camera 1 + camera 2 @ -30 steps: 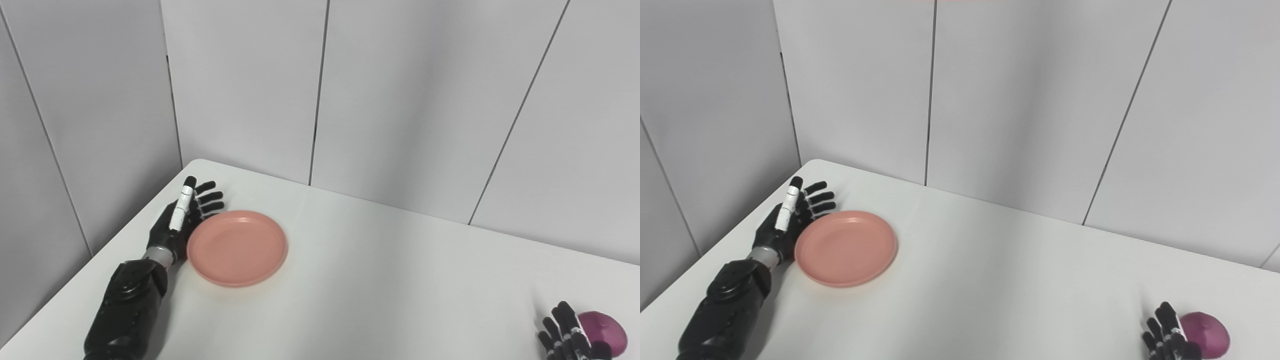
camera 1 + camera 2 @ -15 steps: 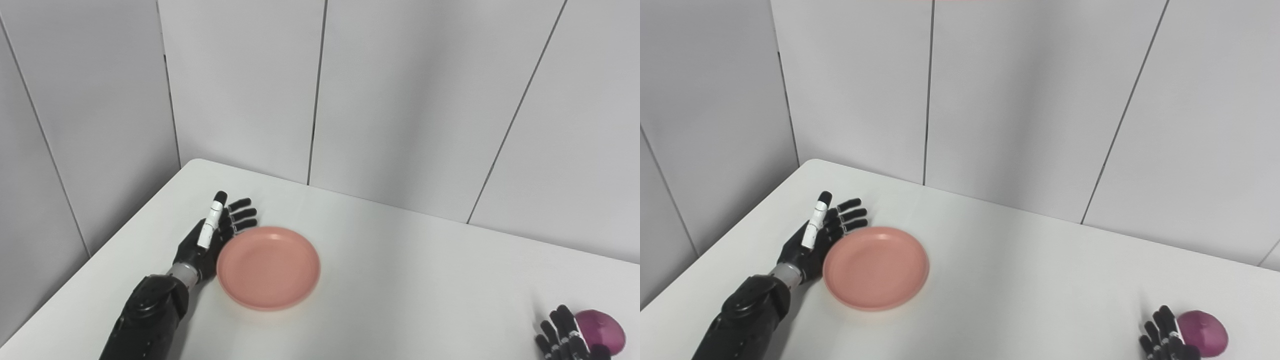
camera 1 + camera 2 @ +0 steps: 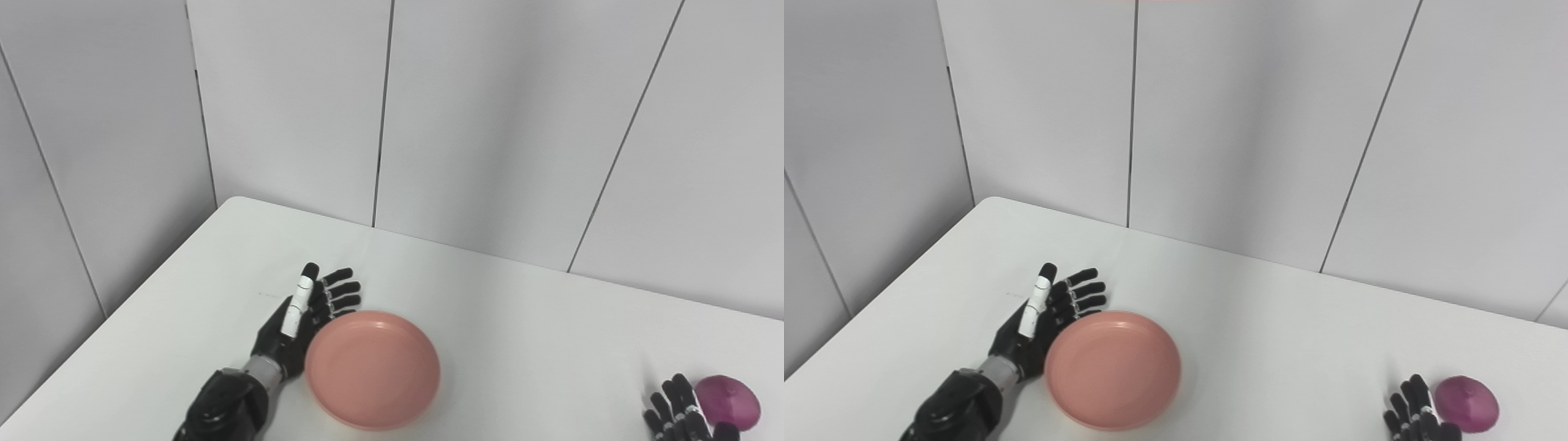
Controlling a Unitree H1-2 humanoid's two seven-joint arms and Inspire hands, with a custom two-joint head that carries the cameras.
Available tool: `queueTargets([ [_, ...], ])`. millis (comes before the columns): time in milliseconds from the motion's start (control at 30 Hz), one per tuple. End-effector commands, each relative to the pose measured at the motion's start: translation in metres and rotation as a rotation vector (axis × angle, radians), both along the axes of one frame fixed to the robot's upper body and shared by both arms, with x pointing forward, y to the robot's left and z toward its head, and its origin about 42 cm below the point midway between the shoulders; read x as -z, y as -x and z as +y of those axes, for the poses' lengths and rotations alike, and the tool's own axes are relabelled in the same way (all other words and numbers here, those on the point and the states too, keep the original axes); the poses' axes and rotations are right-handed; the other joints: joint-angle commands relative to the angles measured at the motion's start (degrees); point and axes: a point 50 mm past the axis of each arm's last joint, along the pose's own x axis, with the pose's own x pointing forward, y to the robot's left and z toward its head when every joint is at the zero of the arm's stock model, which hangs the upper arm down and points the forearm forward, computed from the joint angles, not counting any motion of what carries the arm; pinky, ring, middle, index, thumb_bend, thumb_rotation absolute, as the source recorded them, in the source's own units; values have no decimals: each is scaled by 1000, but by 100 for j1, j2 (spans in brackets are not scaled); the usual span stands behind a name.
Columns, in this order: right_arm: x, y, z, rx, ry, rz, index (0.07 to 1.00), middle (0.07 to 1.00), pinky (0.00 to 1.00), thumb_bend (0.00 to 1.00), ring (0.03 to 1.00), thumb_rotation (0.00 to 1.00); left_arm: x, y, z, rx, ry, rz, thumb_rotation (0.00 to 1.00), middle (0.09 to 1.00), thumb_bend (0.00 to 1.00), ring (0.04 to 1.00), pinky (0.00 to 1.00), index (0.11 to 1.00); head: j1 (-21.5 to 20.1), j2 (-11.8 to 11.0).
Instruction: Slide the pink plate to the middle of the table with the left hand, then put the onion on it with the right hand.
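Writing: no brand, label or lettering can be read on any surface shown.
Left hand: the black robot left hand [image 3: 303, 321] with a white band along its thumb stands edge-on on the flat white table [image 3: 527, 318]. Its fingers [image 3: 343, 291] are straight and spread apart, grasping nothing. The palm side lies against the left rim of the plate.
Plate: the round, shallow pink plastic plate [image 3: 372, 369] lies flat on the table, in the left-centre part of the view and close to the near edge. Nothing lies in it.
Right hand: the black robot right hand [image 3: 1415, 413] shows only its fingertips at the bottom right, pointing up and slightly apart. They stand just beside the left of the onion. Whether they touch it cannot be told.
Onion: the rounded purple-red onion [image 3: 1466, 404] rests on the table at the far right, well apart from the plate.
Cut off: the right palm and arm lie below the picture edge. The left forearm [image 3: 223, 410] is cropped at the bottom.
Backdrop: pale grey wall panels [image 3: 490, 122] with dark vertical seams stand behind the table.
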Motion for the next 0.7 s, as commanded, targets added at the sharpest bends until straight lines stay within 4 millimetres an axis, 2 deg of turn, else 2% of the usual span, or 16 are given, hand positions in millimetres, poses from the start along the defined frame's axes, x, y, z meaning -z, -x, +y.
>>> queueTargets([
  [0, 30, 19, 13, -2, -53, 127, 1000, 1000, 1000, 824, 1000, 1000, 17, 11, -17, -13, -5, 64, 926, 780, 805, 793, 804, 781, -19, 11],
  [167, 29, 19, 17, -2, -60, 121, 1000, 1000, 1000, 836, 1000, 999, 30, 20, -49, -37, -1, 80, 902, 789, 818, 806, 854, 793, -65, 37],
  [333, 29, 18, 21, 4, -82, 103, 1000, 1000, 1000, 834, 1000, 979, 37, 21, -81, -52, 22, 68, 904, 808, 777, 825, 884, 800, -124, 67],
  [500, 29, 18, 24, 13, -86, 99, 998, 1000, 1000, 853, 1000, 962, 45, 17, -105, -59, 49, 73, 909, 819, 762, 844, 918, 819, -293, 139],
  [667, 30, 19, 30, 20, -77, 99, 984, 998, 1000, 898, 992, 939, 49, 15, -114, -62, 58, 87, 895, 817, 780, 835, 911, 810, -659, 233],
])
